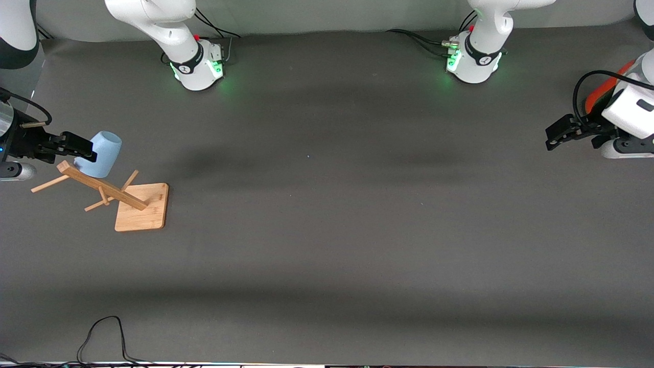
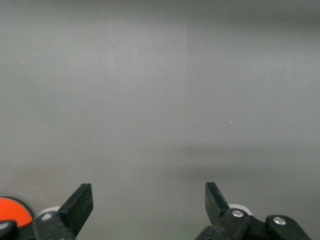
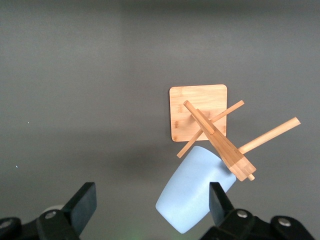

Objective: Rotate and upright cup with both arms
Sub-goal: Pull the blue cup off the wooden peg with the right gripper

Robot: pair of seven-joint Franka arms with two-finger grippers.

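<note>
The pale-blue cup (image 1: 102, 153) hangs tilted on a peg of a wooden rack (image 1: 142, 207) near the right arm's end of the table. My right gripper (image 1: 82, 145) is well above the cup and the rack. In the right wrist view the right gripper (image 3: 150, 197) is open, and the cup (image 3: 195, 192) lies below the fingers. My left gripper (image 1: 559, 134) waits above the table at the left arm's end. In the left wrist view the left gripper (image 2: 148, 195) is open and empty over bare mat.
An orange-red part of the left arm sits just behind its hand and shows in the left wrist view (image 2: 12, 210). The rack's pegs (image 1: 48, 184) stick out sideways. A black cable (image 1: 102, 337) loops at the table edge nearest the front camera.
</note>
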